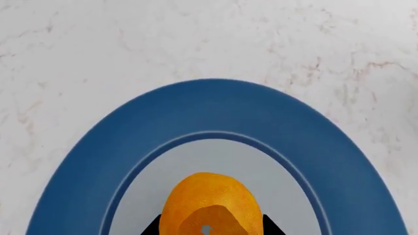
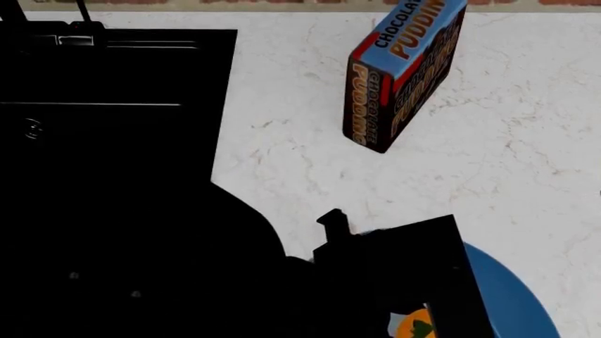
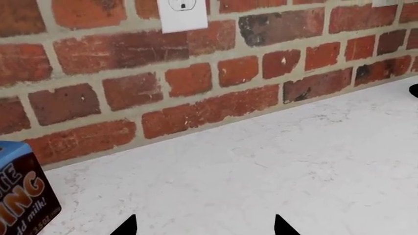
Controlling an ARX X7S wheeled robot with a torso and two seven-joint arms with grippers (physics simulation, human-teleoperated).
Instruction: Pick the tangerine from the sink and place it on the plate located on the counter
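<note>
We log the tangerine (image 1: 209, 205) in the left wrist view, bright orange, sitting between the two black fingertips (image 1: 151, 226) of the left gripper (image 1: 210, 226), the jaws closed against its sides; it hangs over the pale grey-white centre of the plate (image 1: 216, 110), and we cannot tell whether it touches that surface. The plate's wide blue rim lies on the counter (image 1: 98, 44), white stone with faint brownish veins. In the head view we note the left arm as a large black mass reaching over the plate (image 2: 511, 292), a sliver of the tangerine (image 2: 413, 327) showing beside it. The black sink (image 2: 112, 105) occupies the left of that view, well apart from the plate. A chocolate pudding box (image 2: 404, 70) stands on the counter beyond the plate. In the right wrist view we record the right gripper (image 3: 205, 226) with tips spread wide, holding nothing, above bare counter, facing a brick wall (image 3: 196, 78) with a white outlet (image 3: 183, 13).
</note>
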